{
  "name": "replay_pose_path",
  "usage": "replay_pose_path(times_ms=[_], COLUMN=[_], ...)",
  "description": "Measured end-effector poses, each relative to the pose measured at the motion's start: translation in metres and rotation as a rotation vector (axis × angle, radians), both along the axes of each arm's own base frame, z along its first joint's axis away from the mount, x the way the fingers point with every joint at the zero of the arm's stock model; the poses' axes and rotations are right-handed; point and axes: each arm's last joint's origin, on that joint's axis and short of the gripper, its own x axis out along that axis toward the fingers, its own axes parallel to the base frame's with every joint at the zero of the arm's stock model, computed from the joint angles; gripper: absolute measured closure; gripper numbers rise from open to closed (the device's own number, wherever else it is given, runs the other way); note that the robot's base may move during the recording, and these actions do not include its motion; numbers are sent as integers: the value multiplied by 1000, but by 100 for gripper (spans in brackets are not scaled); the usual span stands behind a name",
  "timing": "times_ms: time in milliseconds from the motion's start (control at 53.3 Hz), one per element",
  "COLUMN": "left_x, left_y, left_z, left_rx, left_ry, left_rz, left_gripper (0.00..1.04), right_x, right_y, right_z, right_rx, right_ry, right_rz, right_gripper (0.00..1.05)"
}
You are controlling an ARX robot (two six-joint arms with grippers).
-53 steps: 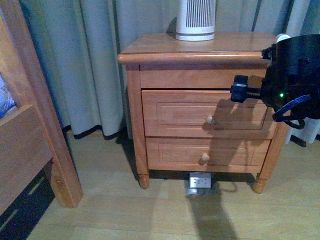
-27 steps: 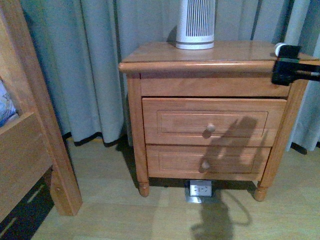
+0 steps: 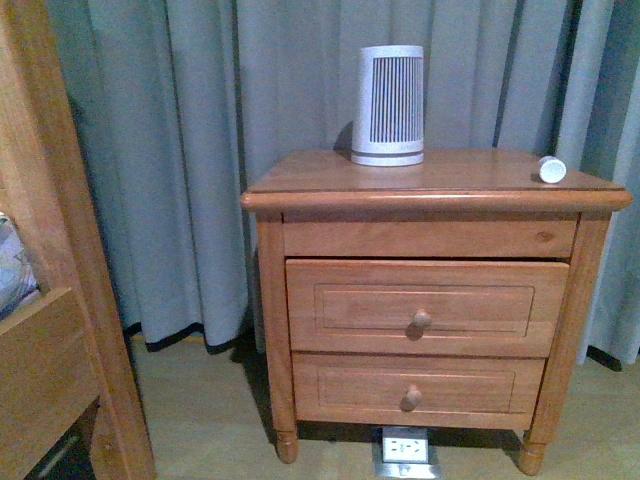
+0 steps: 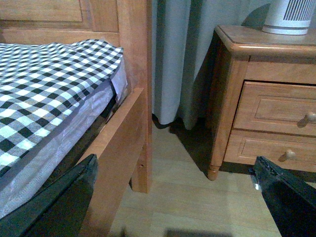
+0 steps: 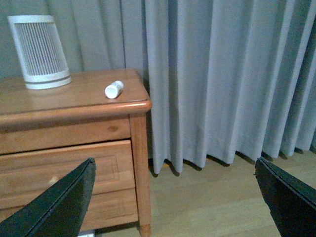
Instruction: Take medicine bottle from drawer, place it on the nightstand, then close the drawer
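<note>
The medicine bottle (image 3: 552,169) lies on the nightstand (image 3: 430,187); both end effectors, left (image 4: 173,197) and right (image 5: 173,197), gape wide.

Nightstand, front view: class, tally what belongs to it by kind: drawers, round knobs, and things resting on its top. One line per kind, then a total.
Drawers: 2, the upper drawer and the lower drawer
Round knobs: 2, the upper knob and the lower knob
Things on the nightstand top: 2, the medicine bottle lying on its side and the ribbed white cylinder
Total: 6

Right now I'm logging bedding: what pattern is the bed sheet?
Black-and-white check sheet, clearest in the left wrist view.
</note>
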Motion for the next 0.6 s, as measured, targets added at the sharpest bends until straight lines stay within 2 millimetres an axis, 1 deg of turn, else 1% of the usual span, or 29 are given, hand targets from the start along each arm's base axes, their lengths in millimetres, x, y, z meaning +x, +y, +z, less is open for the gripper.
replay_pose_path(times_ms=[94, 225, 300, 319, 357, 376, 413, 432, 563, 601], left_x=[0, 0, 0, 0, 0, 0, 0, 0, 0, 0], left_y=[0, 0, 0, 0, 0, 0, 0, 0, 0, 0], left_z=[0, 0, 0, 0, 0, 0, 0, 0, 0, 0], left_rx=[0, 0, 0, 0, 0, 0, 0, 0, 0, 0], left_ry=[0, 0, 0, 0, 0, 0, 0, 0, 0, 0], left_rz=[0, 0, 0, 0, -1, 0, 0, 0, 0, 0], left_gripper=[7, 7, 7, 7, 7, 7, 7, 7, 7, 7], right_x=[-9, -10, -12, -13, -15, -17, -18, -19, -24, -25], right_y=[1, 1, 7, 8, 12, 12, 12, 12, 12, 12], right_z=[-12, -13, -16, -17, -19, -20, -21, -21, -27, -28], right_rx=[3, 4, -12, -14, -24, -25, -26, -26, -28, -28], right_ry=[17, 16, 90, 99, 110, 108, 105, 105, 105, 105], right_rz=[5, 18, 222, 250, 335, 336, 336, 336, 336, 336], right_gripper=[7, 7, 20, 21, 31, 37, 43, 45, 69, 74])
